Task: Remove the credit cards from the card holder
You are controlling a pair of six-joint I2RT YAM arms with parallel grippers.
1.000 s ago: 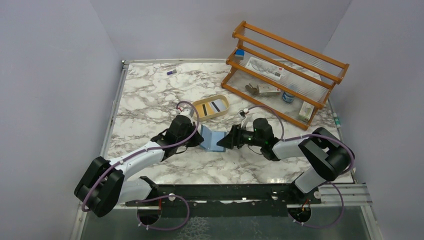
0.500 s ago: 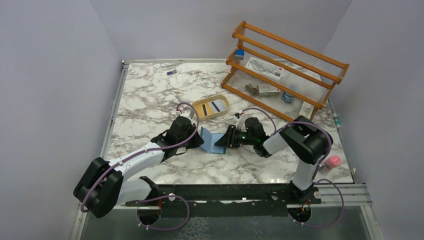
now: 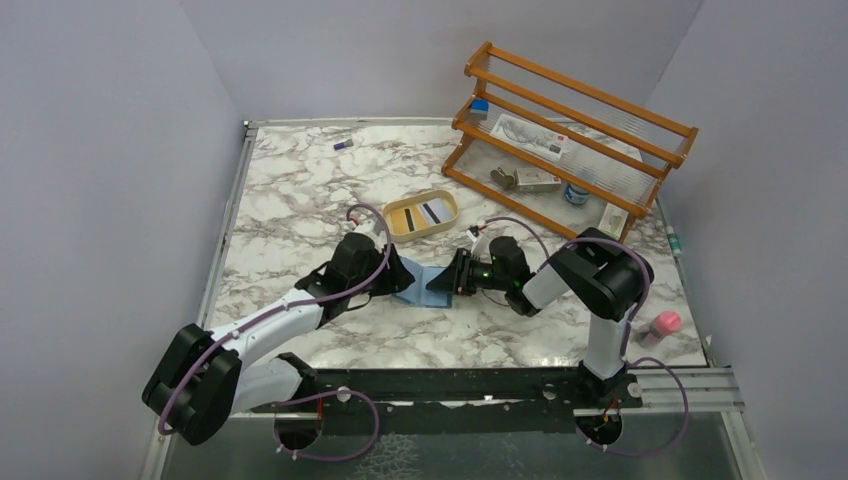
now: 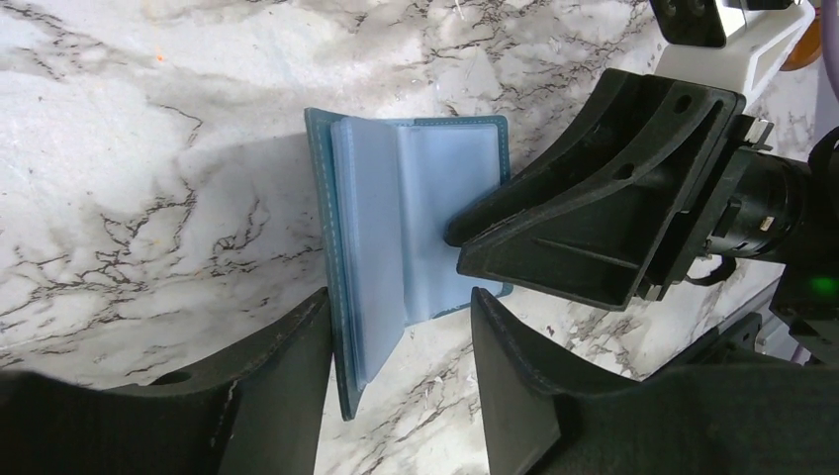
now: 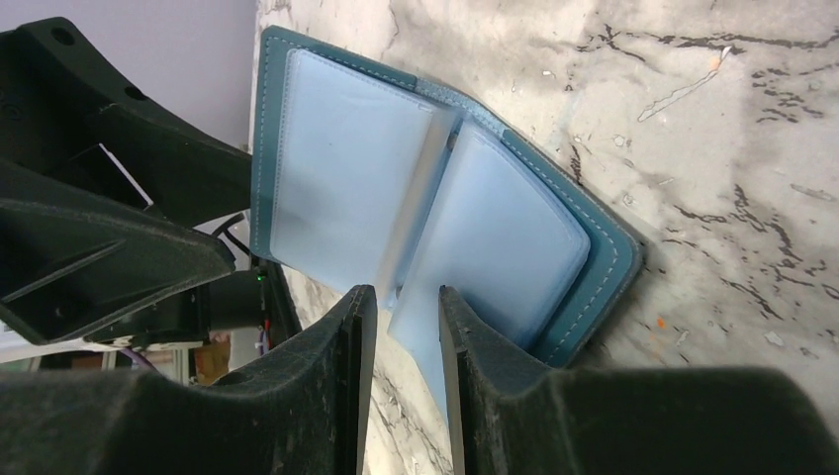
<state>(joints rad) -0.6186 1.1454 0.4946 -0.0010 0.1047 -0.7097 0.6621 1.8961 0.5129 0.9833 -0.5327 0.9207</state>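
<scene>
This is a robot-testing lab cell, not a lived-in room. A marble-patterned table (image 3: pixel 300 200) is boxed in by plain lavender walls (image 3: pixel 100 150) on its left, far and right sides. Along the table's near edge a black rail (image 3: pixel 450 385) carries two cabled machines, the left arm (image 3: pixel 270 325) and the right arm (image 3: pixel 600 280). At the table's far right corner stands a wooden rack (image 3: pixel 590 90) of staged odds and ends.
</scene>
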